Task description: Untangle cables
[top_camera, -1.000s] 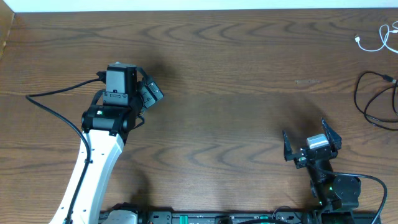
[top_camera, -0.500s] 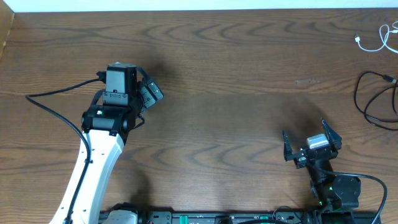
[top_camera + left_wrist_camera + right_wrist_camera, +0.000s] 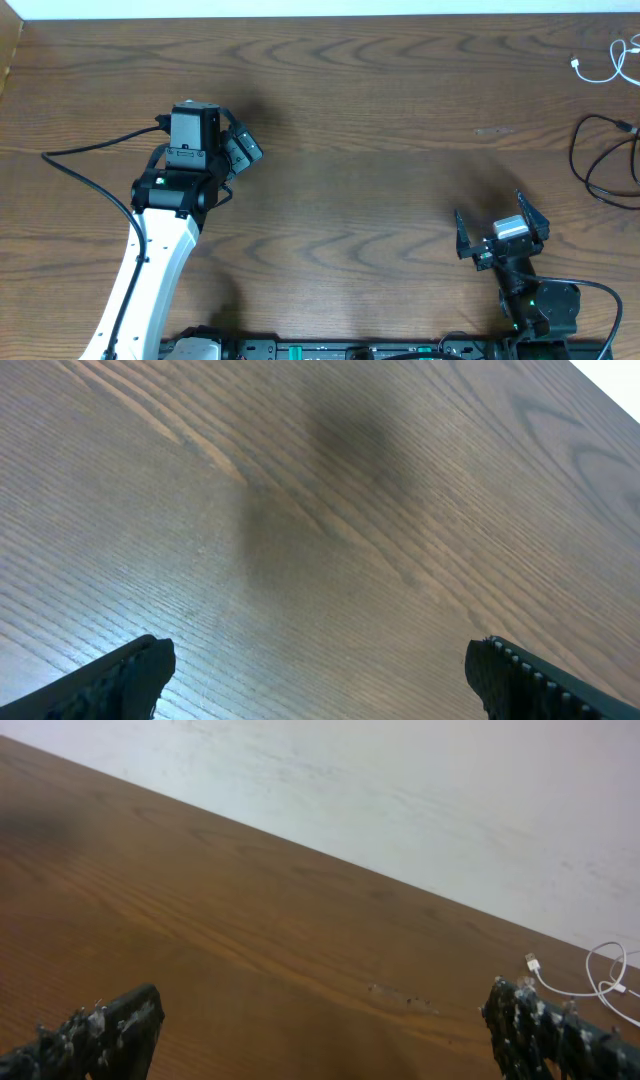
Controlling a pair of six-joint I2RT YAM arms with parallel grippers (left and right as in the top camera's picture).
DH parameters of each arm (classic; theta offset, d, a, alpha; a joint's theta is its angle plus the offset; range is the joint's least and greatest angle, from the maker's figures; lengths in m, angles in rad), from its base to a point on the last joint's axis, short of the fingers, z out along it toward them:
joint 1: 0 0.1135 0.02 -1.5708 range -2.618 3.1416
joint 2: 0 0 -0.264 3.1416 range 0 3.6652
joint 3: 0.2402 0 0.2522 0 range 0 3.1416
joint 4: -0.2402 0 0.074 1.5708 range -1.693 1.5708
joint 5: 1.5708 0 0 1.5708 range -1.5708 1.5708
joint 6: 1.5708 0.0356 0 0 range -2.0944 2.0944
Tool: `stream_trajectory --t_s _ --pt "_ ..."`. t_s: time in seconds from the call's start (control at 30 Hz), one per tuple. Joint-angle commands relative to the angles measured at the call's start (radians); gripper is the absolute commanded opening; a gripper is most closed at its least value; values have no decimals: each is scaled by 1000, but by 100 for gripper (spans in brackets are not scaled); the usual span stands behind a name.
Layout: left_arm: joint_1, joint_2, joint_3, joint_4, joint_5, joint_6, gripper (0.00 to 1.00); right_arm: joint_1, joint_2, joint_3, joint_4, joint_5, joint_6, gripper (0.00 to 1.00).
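A white cable lies coiled at the far right corner of the table, with its plug end pointing left; it also shows in the right wrist view. A black cable lies in loops at the right edge, apart from the white one. My right gripper is open and empty near the front right, well short of both cables. My left gripper is open and empty over bare wood on the left side; its wrist view shows only table.
A thick black arm wire runs left from the left arm. The table's far edge meets a white wall. A box corner sits at the far left.
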Motion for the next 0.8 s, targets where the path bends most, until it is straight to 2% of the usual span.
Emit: stream_trajectory --t_s 0.0,0.17,0.43,0.57,0.77 --pt "5 -6 7 -4 -5 -1 98 8 -6 -2 -5 2 6 99" --pt "2 -108 -21 -25 -12 3 98 8 -6 -2 -5 2 6 99" --pt "23 -403 -161 -4 -146 30 98 8 -6 -2 -5 2 6 99" --pt "77 -574 -297 132 -132 141 98 8 -6 -2 -5 2 6 99" --pt "146 -837 -575 430 -13 320 98 8 -6 -2 -5 2 6 99"
